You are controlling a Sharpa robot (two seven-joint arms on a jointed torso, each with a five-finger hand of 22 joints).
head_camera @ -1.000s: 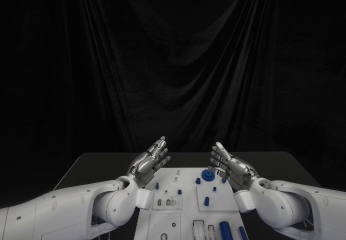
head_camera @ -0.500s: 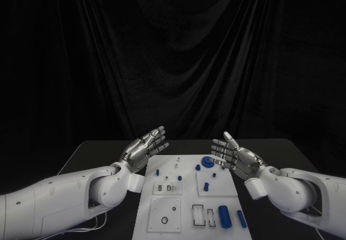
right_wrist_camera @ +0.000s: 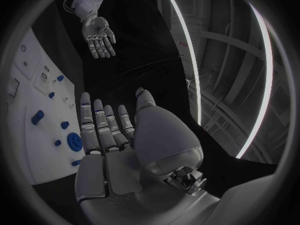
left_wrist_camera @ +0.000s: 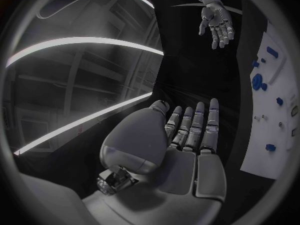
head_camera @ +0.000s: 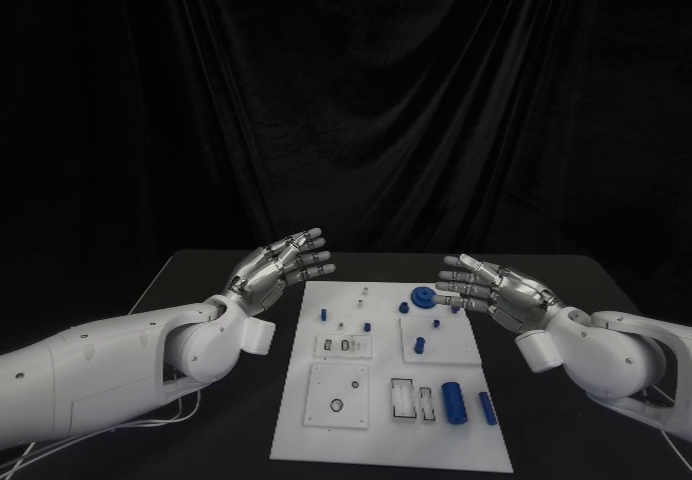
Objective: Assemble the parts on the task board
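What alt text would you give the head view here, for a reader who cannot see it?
Both hands are raised open above a black table, the left hand and right hand flanking the far end of the white task board, holding nothing. Small blue parts lie or stand on the board, among them a round one near the right hand.

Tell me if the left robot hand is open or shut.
Open: the left robot hand holds nothing, its fingers straight and slightly apart beside the board.
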